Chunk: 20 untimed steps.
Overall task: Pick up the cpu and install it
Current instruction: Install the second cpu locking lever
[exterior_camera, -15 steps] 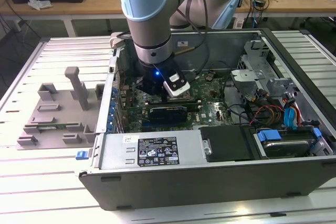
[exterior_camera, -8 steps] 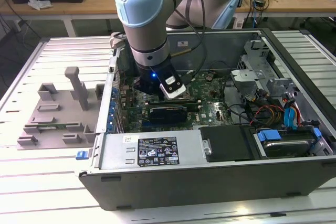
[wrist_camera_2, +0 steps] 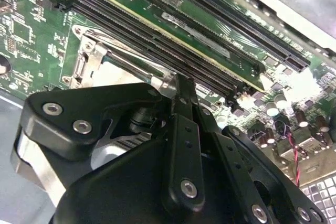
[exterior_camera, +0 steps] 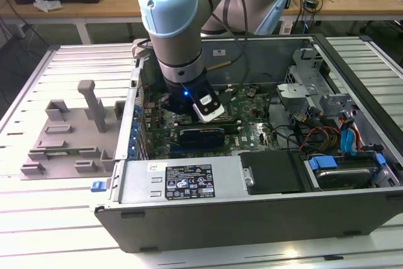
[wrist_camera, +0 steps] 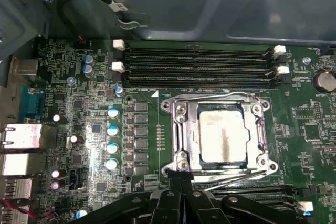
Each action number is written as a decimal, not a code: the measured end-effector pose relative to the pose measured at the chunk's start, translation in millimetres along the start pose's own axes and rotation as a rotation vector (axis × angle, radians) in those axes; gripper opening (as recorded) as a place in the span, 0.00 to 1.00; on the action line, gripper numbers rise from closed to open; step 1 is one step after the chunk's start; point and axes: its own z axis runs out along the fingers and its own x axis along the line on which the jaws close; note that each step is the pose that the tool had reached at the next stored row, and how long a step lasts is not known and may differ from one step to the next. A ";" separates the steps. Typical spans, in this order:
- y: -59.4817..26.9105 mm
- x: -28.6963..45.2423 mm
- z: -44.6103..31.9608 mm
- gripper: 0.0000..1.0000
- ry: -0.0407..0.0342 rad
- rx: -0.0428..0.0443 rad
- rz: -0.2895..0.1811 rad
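- Hovering inside the open computer case (exterior_camera: 264,218), our gripper (wrist_camera: 181,182) sits low over the motherboard (wrist_camera: 79,108), at the near edge of the socket (wrist_camera: 181,153) in the first wrist view.
- We see the cpu (wrist_camera: 220,136) lying flat within the socket's metal frame, its shiny top bare and the frame's retaining wires lying along the edge nearest the gripper.
- We judge the fingers to be drawn together with nothing between them: in the second wrist view the fingertips (wrist_camera_2: 181,90) meet as one narrow tip, just beside the socket corner.
- We cannot tell whether the chip is fully seated; its edges look parallel to the frame, which we take as a good sign.
- Doing this step well means keeping the tip square to the frame, clear of the memory slots (wrist_camera: 199,66) along the far edge, and pressing nothing on the chip's top.
- We leave the grey fixture (exterior_camera: 69,137) on the bench outside the case alone.
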 end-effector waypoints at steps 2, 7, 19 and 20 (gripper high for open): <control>-0.9 -4.3 -0.1 0.11 0.0006 -0.0004 0.000; -9.0 -6.2 -2.4 0.11 0.0014 -0.0006 0.000; -16.0 -0.2 0.3 0.11 0.0014 -0.0861 0.010; -17.0 0.0 0.2 0.11 0.0013 -0.0883 0.011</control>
